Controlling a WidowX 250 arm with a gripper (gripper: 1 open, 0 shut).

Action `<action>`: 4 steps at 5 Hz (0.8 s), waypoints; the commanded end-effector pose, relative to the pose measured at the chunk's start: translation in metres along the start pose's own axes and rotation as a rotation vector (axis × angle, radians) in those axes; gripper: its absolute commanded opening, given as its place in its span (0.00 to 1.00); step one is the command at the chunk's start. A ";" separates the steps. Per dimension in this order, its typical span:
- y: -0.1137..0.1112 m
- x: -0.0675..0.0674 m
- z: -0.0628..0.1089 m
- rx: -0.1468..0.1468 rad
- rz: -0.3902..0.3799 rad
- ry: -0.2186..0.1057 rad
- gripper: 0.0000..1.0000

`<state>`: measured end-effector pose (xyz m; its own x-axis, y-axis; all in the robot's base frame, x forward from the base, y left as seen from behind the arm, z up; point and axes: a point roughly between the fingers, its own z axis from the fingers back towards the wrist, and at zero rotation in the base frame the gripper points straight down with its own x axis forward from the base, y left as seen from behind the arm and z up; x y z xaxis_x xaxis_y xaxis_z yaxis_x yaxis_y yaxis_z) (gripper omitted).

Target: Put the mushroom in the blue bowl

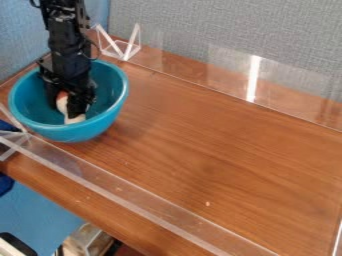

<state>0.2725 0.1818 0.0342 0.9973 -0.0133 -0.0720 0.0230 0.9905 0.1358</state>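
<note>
Mushroom [66, 103] first: it sits low inside the bowl [30, 92], cream stem and a bit of brown cap showing between my two dark fingers [80, 98]. My pincer [67, 100] points straight down into the bowl from above, and its jaws stand on either side of the mushroom. They look closed on it, grasping it, though the picture is too small to show the contact itself. Whether the mushroom already rests on the bowl's floor I cannot tell, since my fingers cover its lower part.

The bowl is turquoise and glossy, and stands at the far left of the wooden table [214, 140]. My black arm [63, 35] rises from it toward the top edge of the view. A clear plastic wall [254, 75] runs along the table's far side and another along the near edge. Behind the bowl, near the far left corner, is a small white wire stand [123, 42]. A grey-blue backdrop [227, 25] fills the far side.
</note>
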 end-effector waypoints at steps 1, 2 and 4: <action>0.010 0.000 -0.007 -0.002 -0.002 0.004 1.00; 0.016 -0.001 -0.007 -0.004 0.002 0.002 0.00; 0.026 0.010 0.001 -0.013 0.050 0.006 1.00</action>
<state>0.2844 0.1871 0.0346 0.9949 0.0028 -0.1008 0.0080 0.9943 0.1062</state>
